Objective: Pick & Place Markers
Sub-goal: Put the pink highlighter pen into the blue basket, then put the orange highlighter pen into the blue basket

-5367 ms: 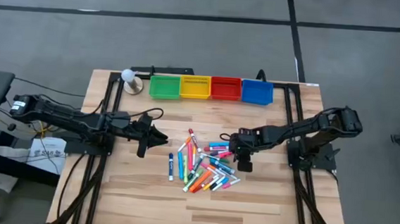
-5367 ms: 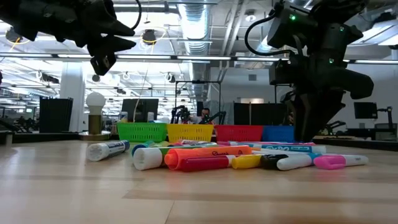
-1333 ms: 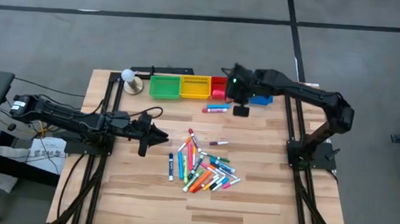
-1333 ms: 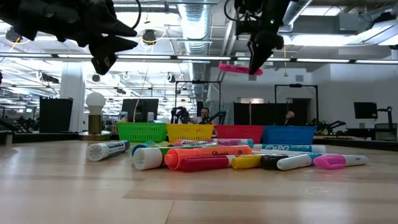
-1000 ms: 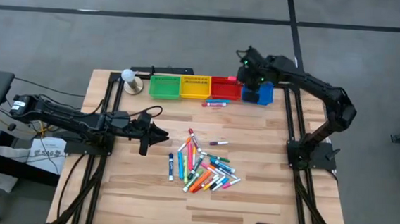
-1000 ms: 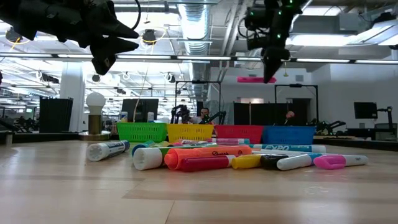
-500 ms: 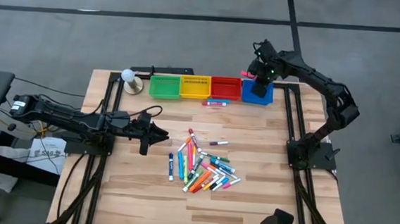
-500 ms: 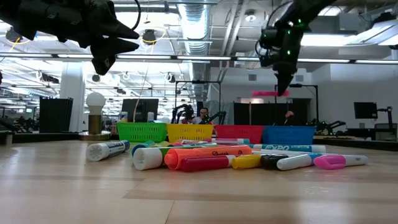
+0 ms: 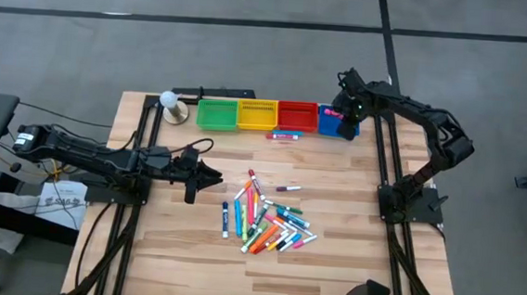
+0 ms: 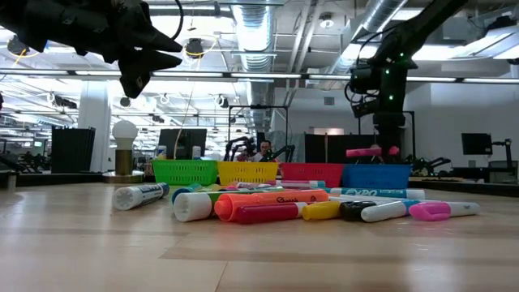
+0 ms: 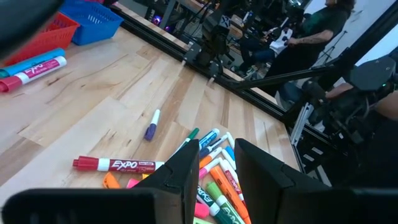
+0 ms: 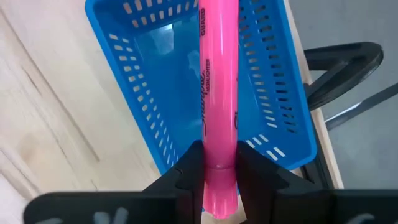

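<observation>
While the left arm waits well above the middle-left part of the bench (image 9: 191,254), its left tool (image 11: 216,163) hangs with the fingers a narrow gap apart and nothing between them, and the heap of markers (image 9: 266,218) lies just ahead of and below its tips. The right tool (image 9: 348,114) is closed on a pink marker (image 12: 219,106), which it grips near one end so that most of the barrel reaches forward past its fingers (image 12: 186,171). Directly beneath this tool sits the blue bin (image 12: 273,87), and the pink marker is held level above the bin's open inside, not touching it. To the tool's side the red bin (image 9: 297,116), yellow bin (image 9: 256,115) and green bin (image 9: 215,115) continue the row. Two markers (image 9: 284,136) lie on the bench just in front of the red bin, and one small purple marker (image 9: 288,187) lies alone between them and the heap.
</observation>
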Controlling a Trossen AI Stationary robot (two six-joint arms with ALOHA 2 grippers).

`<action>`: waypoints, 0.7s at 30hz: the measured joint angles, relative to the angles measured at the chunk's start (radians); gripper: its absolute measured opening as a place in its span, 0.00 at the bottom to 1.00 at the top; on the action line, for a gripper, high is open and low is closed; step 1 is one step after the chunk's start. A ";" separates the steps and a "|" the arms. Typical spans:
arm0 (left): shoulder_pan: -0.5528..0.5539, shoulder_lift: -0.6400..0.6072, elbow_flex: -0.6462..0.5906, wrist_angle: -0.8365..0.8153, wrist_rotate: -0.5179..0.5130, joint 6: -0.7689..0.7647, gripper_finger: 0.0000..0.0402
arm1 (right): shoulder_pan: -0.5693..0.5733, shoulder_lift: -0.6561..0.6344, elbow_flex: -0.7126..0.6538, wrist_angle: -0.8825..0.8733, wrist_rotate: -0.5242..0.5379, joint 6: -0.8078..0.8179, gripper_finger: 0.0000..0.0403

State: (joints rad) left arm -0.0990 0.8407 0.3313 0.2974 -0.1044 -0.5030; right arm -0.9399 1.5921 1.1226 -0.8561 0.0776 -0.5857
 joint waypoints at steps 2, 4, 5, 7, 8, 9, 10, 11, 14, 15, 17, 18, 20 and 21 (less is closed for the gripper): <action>0.000 0.000 0.000 0.000 0.000 -0.003 0.25 | 0.000 0.000 0.000 0.008 0.001 0.001 0.16; 0.000 0.000 0.000 0.000 0.000 -0.003 0.25 | 0.000 0.000 0.000 0.013 0.001 0.001 0.17; 0.000 0.000 0.000 0.000 0.000 -0.003 0.25 | 0.000 0.000 0.000 0.013 0.001 0.001 0.17; 0.000 0.000 0.000 0.000 0.000 -0.003 0.25 | 0.001 0.000 0.000 0.013 0.001 0.001 0.18; 0.000 0.000 0.000 0.000 0.000 -0.003 0.25 | 0.002 0.000 0.000 0.013 0.001 0.001 0.19; 0.000 0.000 0.000 0.000 0.000 -0.003 0.25 | 0.003 0.000 0.000 0.013 0.001 0.001 0.20; 0.000 0.000 0.000 0.000 0.000 -0.003 0.25 | 0.003 0.000 0.000 0.013 0.001 0.001 0.21; 0.000 0.000 0.000 0.000 0.000 -0.003 0.25 | 0.003 0.000 0.000 0.013 0.001 0.001 0.21; 0.000 0.000 0.000 0.000 0.000 -0.003 0.25 | 0.003 0.000 0.000 0.013 0.001 0.001 0.23; 0.000 0.000 0.000 0.000 0.000 -0.003 0.25 | 0.003 0.000 0.000 0.013 0.002 0.001 0.23; 0.000 0.000 0.000 0.000 0.000 -0.003 0.25 | 0.003 0.000 0.000 0.013 0.003 0.001 0.24; 0.000 0.000 0.000 0.000 0.000 -0.003 0.25 | 0.003 0.000 0.000 0.013 0.003 0.002 0.25; 0.000 0.000 0.000 0.000 0.000 -0.003 0.25 | 0.003 0.000 0.000 0.013 0.003 0.002 0.27; 0.000 0.000 0.000 0.000 0.000 -0.003 0.25 | 0.003 0.000 0.000 0.012 0.003 0.002 0.27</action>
State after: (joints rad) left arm -0.0990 0.8407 0.3313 0.2974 -0.1043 -0.5064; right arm -0.9367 1.5921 1.1225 -0.8436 0.0810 -0.5838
